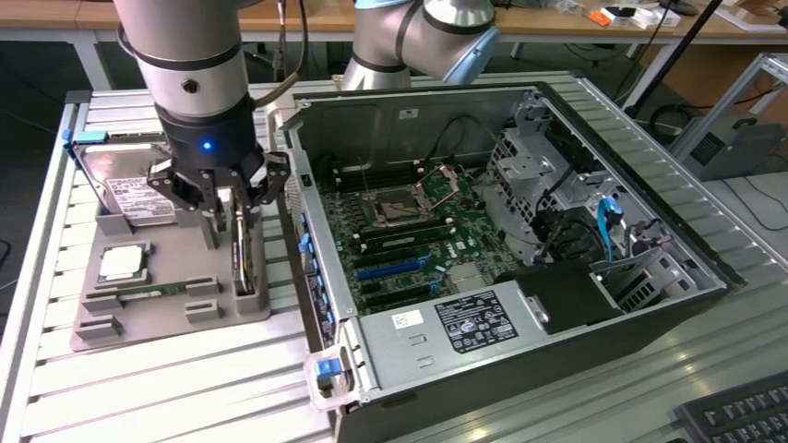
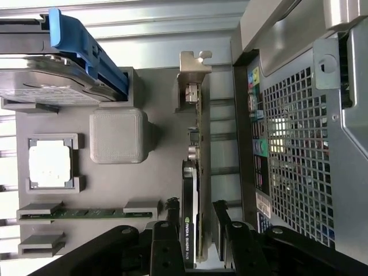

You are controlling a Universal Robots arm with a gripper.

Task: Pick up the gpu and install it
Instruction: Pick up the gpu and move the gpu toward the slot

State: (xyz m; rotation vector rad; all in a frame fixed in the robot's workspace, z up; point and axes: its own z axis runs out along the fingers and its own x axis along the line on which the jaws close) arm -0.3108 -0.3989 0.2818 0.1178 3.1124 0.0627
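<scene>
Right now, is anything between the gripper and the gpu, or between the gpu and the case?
Nothing visible blocks the grip: the open gripper straddles the gpu, which stands on edge in the gray tray. Between the gpu and the motherboard only the case wall rises; above it the way is open.

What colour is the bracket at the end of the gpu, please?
Silvery metal; the bracket on the gpu shows best in the wrist view.
</scene>
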